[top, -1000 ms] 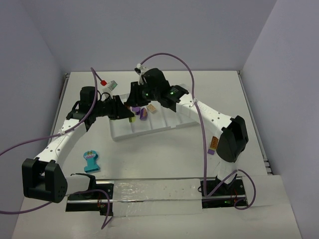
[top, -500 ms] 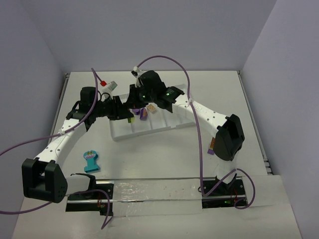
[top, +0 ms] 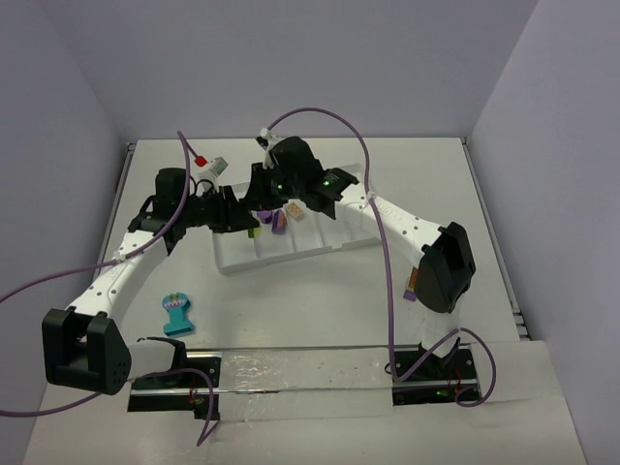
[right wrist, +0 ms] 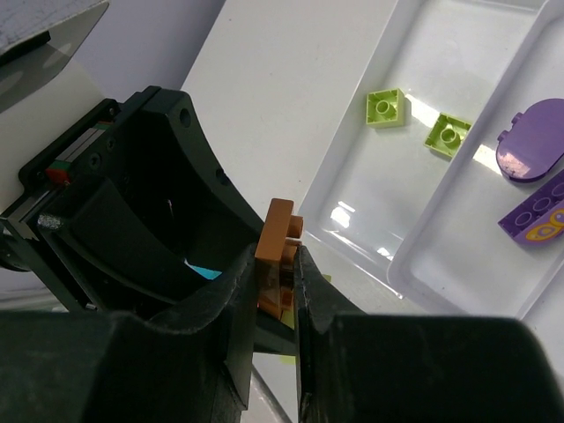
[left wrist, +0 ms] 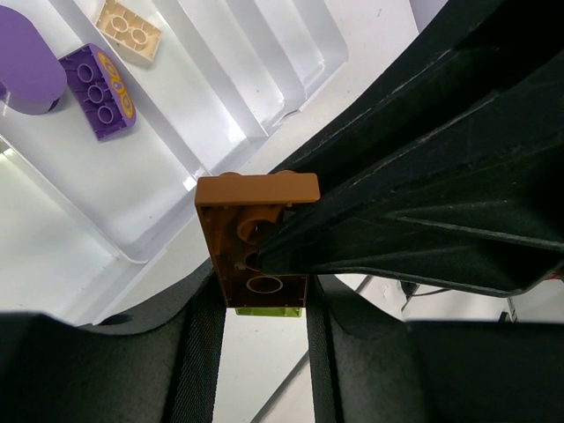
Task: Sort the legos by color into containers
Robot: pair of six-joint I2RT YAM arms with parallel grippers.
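My two grippers meet just above the left end of the white tray (top: 291, 250). My left gripper (top: 252, 225) is shut on an orange-brown brick (left wrist: 256, 238) with a lime green brick (left wrist: 267, 309) stuck to its near end. My right gripper (top: 262, 208) is shut on the same orange-brown brick (right wrist: 278, 256), pinching its flat faces. The tray's compartments hold two lime bricks (right wrist: 385, 107), a rounded purple piece (left wrist: 31, 75), a purple brick (left wrist: 99, 91) and a tan brick (left wrist: 129, 32). The flat teal comb piece (top: 177, 312) lies on the table at the front left.
An orange-brown brick on a purple one (top: 414, 286) lies by the right arm's elbow. The small red piece (top: 201, 161) and the pale piece (top: 219, 167) at the back left are parts of the left arm. Purple cables arch over both arms.
The right arm has shifted a little left toward the left gripper over the last second. The left arm and the bricks in the tray have not moved.
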